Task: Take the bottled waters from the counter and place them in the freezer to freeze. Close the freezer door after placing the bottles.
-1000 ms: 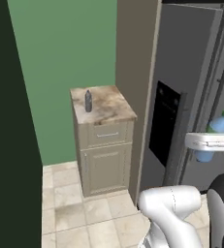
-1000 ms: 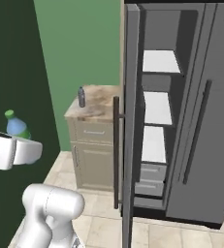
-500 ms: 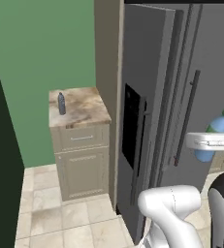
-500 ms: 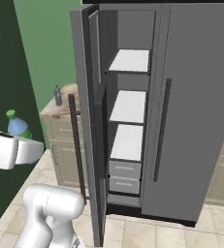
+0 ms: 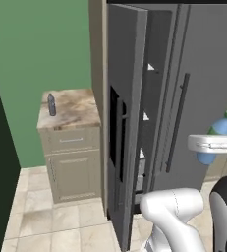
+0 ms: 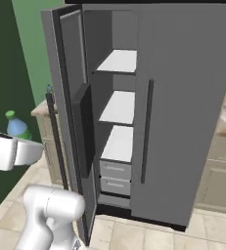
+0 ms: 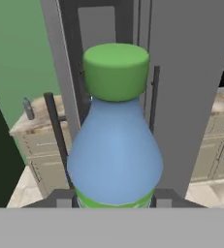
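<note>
A: What's inside the freezer (image 6: 117, 122)?
B: White shelves (image 6: 120, 105) and two drawers (image 6: 115, 177), all bare; the freezer door (image 5: 122, 118) stands swung open.
A: And the arm?
B: Raised in front of the freezer, hand level, facing it.
A: The claw (image 7: 114, 199)?
B: Pinching the light blue bottle (image 7: 114, 150) low on its body, green cap (image 7: 116, 71) upright.
A: The other one?
B: The dark bottle (image 5: 51, 104) stands on the counter (image 5: 78, 112), left of the freezer.

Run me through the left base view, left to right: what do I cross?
Dark grey-blue bottle on the counter → open freezer door → freezer shelves → right fridge door → light blue bottle in the gripper.
</note>
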Available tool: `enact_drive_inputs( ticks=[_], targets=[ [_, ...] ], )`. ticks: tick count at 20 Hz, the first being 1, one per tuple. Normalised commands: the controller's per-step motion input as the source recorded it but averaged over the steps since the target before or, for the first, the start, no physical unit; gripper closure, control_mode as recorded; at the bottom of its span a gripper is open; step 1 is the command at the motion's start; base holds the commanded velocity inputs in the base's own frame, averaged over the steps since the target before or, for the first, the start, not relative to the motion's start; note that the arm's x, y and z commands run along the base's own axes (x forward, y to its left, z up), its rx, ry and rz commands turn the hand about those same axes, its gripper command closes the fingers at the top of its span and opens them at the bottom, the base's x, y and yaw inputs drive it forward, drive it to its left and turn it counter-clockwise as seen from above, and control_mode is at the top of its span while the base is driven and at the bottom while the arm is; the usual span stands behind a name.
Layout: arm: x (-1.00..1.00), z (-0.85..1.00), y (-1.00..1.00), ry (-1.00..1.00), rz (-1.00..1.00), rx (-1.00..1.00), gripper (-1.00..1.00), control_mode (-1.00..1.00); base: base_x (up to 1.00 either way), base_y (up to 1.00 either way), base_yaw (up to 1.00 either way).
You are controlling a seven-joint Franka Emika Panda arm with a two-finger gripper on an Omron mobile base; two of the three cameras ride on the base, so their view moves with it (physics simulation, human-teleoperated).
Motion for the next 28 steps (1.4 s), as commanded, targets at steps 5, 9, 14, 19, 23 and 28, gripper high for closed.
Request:
enact_drive_inputs(
  ticks=[5, 9, 14, 19, 23, 28],
  targets=[
    [0.0, 0.0, 0.0, 0.0, 0.0, 0.0, 1.0, 1.0, 0.22, -0.57, 0.22],
    [0.0, 0.0, 0.0, 0.0, 0.0, 0.0, 1.0, 1.0, 0.31, -0.31, 0.25],
    [0.0, 0.0, 0.0, 0.0, 0.0, 0.0, 1.0, 1.0, 0.56, -0.1, 0.31],
    [0.0, 0.0, 0.0, 0.0, 0.0, 0.0, 1.0, 1.0, 0.43, -0.21, 0.27],
    [0.0, 0.0, 0.0, 0.0, 0.0, 0.0, 1.0, 1.0, 0.07, -0.4, 0.14],
    [0.0, 0.0, 0.0, 0.0, 0.0, 0.0, 1.0, 1.0, 0.01, -0.35, 0.08]
  ],
)
